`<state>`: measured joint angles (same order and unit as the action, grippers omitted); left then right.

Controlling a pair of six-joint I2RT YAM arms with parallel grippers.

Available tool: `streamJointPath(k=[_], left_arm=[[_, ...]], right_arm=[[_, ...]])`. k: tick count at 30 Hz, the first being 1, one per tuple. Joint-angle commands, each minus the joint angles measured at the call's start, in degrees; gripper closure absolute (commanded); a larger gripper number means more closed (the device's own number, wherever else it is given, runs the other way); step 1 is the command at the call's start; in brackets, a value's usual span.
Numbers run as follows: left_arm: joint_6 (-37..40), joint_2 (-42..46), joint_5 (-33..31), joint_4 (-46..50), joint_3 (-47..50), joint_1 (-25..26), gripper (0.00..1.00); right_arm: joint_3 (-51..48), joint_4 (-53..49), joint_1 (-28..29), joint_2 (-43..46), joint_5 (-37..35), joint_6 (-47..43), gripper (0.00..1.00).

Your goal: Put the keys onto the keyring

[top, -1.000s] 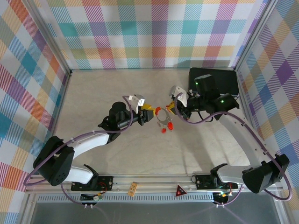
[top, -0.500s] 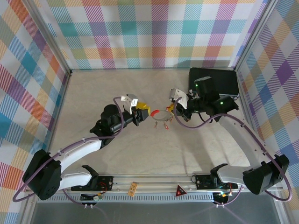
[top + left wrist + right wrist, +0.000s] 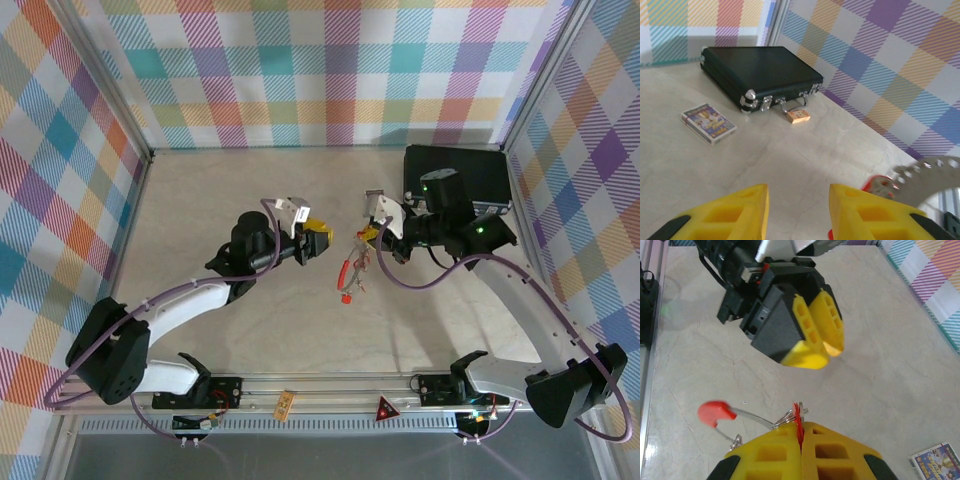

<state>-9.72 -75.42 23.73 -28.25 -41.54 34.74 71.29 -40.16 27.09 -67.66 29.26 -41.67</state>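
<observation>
Above the marbled bench (image 3: pixel 300 340), my right jaws clench the keyring (image 3: pixel 790 416); left jaws stand released, empty. Next, I'd pinch the dangling key (image 3: pixel 715 412).

The pale marbled bench (image 3: pixel 250 335) carries a shut black case (image 3: pixel 760 70) in its far right corner and a small card box (image 3: pixel 708 124) near it.

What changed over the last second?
The keyring swung from level between the grippers to dangling nearward from the right gripper. The left gripper pulled back, then returned, open and empty. Right gripper stays shut on the keyring; black case unmoved.
</observation>
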Motion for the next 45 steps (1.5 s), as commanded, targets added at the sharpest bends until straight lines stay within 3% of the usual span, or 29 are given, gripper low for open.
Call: streamJointPath(k=[1,10,18,25,45], left_arm=[[-2.3,3.7,4.9,-4.1,0.9,0.0,0.64],[-8.1,1.5,17.0,-15.0,0.4,0.5,0.64],[-8.2,-2.8,20.6,-16.2,-2.2,1.8,0.6],[-9.2,-5.5,22.2,-19.3,-3.3,3.5,0.53],[-10.7,-8.4,23.1,-22.7,-4.7,4.9,0.64]], right_arm=[[-1.1,2.4,0.3,1.5,0.8,-1.7,1.0],[-1.8,2.9,0.4,2.5,1.9,-1.0,1.0],[-2.1,3.1,0.4,2.9,2.8,-0.8,1.0],[-1.9,3.2,0.4,2.5,2.9,-0.6,1.0],[-2.1,3.3,0.4,2.4,3.4,-0.3,1.0]])
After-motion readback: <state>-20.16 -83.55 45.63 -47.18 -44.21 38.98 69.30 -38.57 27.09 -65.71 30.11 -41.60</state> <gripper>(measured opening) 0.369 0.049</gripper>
